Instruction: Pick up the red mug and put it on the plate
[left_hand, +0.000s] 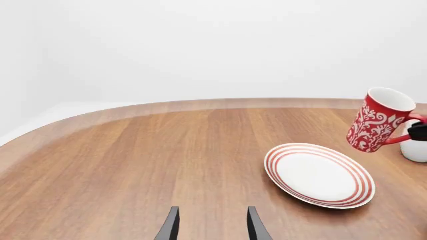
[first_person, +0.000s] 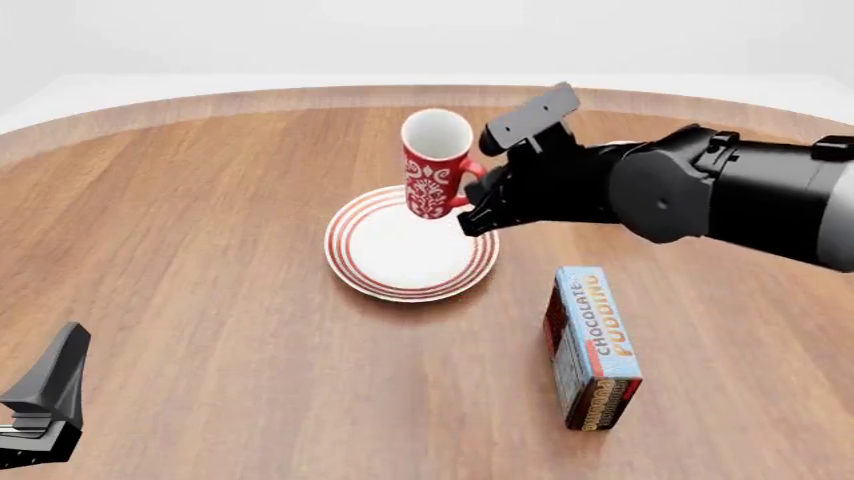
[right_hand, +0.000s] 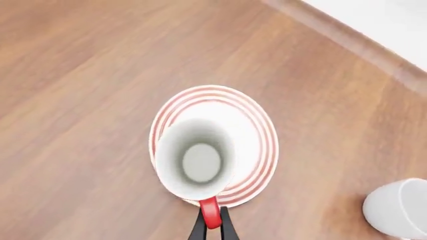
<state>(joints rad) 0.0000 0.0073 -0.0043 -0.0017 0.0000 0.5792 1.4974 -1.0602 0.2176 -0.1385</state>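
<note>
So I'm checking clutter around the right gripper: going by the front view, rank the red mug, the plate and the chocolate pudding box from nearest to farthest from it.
1. red mug: held by its handle in the right gripper.
2. plate: below the mug, just left of the gripper.
3. chocolate pudding box: lying on the table nearer the camera, farthest off.

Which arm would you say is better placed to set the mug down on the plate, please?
Right: its gripper is shut on the mug handle, holding it above the plate. The left gripper is open, off to the side.
</note>
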